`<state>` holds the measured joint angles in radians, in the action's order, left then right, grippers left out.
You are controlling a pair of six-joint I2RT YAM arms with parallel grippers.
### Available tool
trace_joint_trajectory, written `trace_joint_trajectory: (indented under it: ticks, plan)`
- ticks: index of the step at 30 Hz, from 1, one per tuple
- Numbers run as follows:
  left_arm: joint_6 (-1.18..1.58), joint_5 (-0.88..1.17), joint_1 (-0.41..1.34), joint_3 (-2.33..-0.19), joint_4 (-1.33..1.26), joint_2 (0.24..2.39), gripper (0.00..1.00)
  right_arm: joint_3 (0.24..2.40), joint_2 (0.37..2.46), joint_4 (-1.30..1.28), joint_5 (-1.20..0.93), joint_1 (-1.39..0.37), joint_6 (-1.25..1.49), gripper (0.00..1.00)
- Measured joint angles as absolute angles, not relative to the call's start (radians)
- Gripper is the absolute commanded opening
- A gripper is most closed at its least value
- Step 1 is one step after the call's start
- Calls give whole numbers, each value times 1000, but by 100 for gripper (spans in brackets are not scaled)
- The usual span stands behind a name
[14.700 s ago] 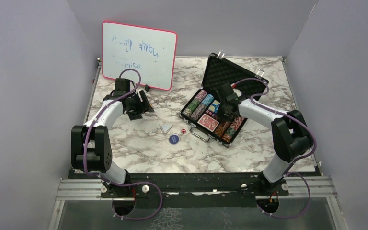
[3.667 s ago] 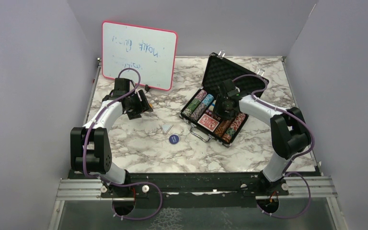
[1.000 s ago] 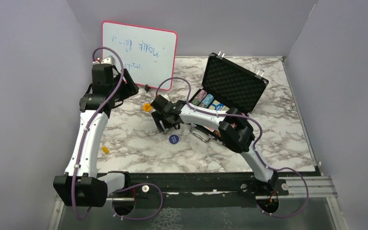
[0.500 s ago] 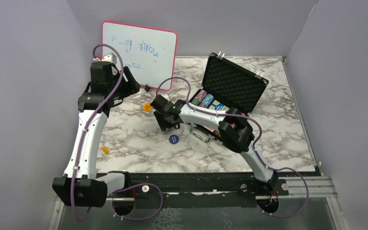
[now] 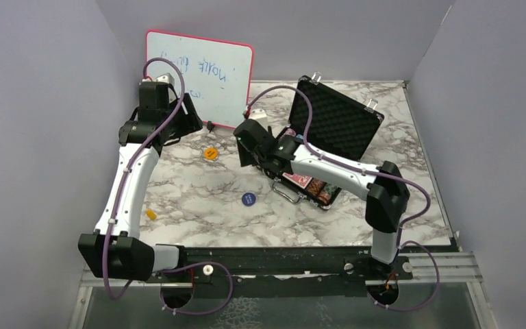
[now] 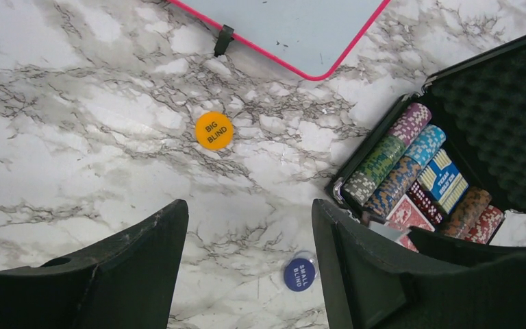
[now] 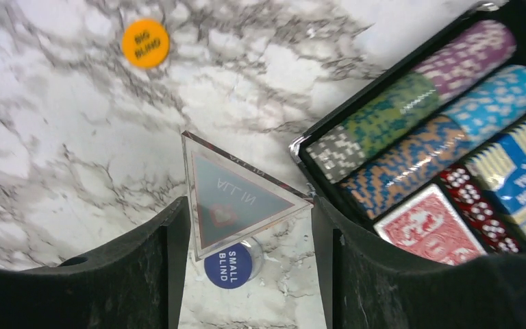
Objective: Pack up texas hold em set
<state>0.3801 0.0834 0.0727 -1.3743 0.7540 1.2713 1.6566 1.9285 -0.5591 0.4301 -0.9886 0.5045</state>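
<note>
The black case [image 5: 335,122] lies open at the right, its lid up, with striped chip stacks [image 7: 411,96], red-backed cards [image 7: 428,236], a blue card box [image 7: 520,171] and red dice [image 7: 479,209] inside. My right gripper [image 5: 250,147] hangs just left of the case, shut on a clear triangular "ALL IN" marker [image 7: 236,195] that spans its fingers above the table. The blue "SMALL BLIND" button [image 5: 248,199] lies on the marble below it. The orange "BIG BLIND" button [image 5: 210,153] lies further left. My left gripper [image 5: 186,123] hovers open and empty by the whiteboard.
A pink-framed whiteboard [image 5: 198,75] leans at the back left, its black clip [image 6: 223,40] on the table. A small yellow piece [image 5: 151,214] lies near the left edge. Grey walls close in the marble table [image 5: 192,205] on three sides.
My right gripper closed on the triangular marker on the table, then rose and swung back toward the case with it. The left arm shifted slightly toward the whiteboard.
</note>
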Motion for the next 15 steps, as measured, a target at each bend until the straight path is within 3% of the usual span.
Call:
trace_joint_trajectory:
  ticks: [7, 15]
  plan:
    - [364, 77, 128, -1399, 758, 1339, 70, 1508, 1768, -556, 548, -889, 638, 53]
    - [342, 78, 202, -1399, 756, 1392, 70, 1351, 1724, -696, 577, -676, 834, 56]
